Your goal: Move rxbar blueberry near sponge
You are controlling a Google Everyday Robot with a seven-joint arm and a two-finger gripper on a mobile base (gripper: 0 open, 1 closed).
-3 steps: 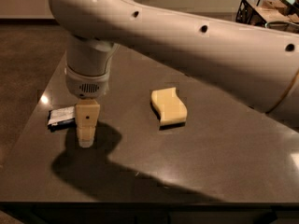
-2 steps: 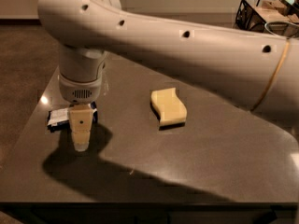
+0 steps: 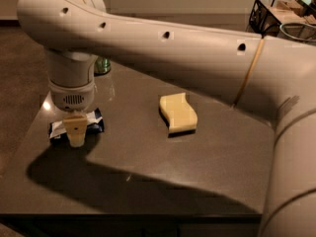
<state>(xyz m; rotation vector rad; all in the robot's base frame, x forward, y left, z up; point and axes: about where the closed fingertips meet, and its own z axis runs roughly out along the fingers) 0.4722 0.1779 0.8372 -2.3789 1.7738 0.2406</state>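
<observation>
At the left edge of the surface [image 3: 148, 177] the rxbar blueberry [image 3: 95, 123] lies flat, at about 9 o'clock from the sponge [image 3: 178, 113] and well apart from it. The end effector [image 3: 75, 130] hangs straight down over the bar's middle, which we judge to be the line-up for a grasp from above. The end effector is partly open and closing, but we cannot tell whether it touches the wrapper; toward 3 o'clock the sponge rests on its dark underside, the place the bar must reach.
</observation>
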